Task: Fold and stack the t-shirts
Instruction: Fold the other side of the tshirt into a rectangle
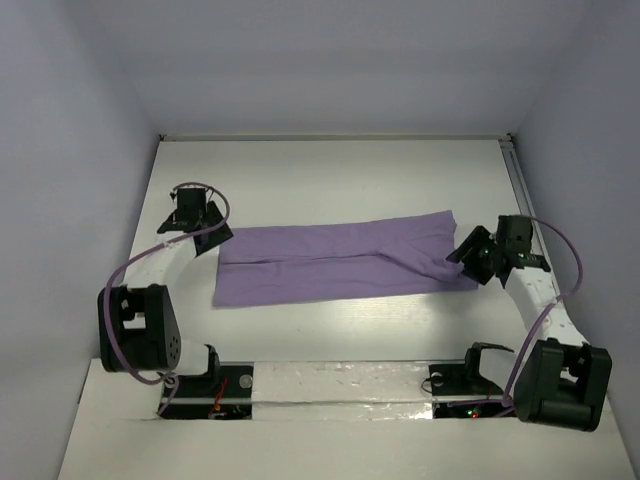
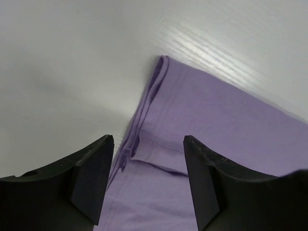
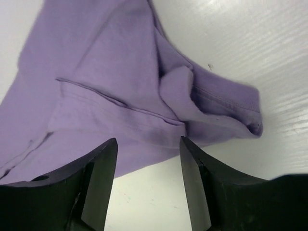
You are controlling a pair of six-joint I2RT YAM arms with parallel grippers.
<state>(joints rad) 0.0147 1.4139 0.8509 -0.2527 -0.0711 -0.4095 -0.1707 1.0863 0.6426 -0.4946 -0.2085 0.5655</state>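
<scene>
Now, t-shirt (image 1: 340, 262): lavender, folded into a long band, lying flat across the white counter (image 1: 330, 180).
Left jaws: released, empty, over the band's left end, its folded edge between them.
Right jaws: released, empty, at the bunched right end.

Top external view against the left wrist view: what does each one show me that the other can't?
Only top external: the whole t-shirt lying as a long folded strip, with the right tool at its right end. Only left wrist: the stacked layers and stitched hem at the strip's left end, close up between open fingers. Both: the lavender cloth on the white table, and the left tool at its left end.
</scene>
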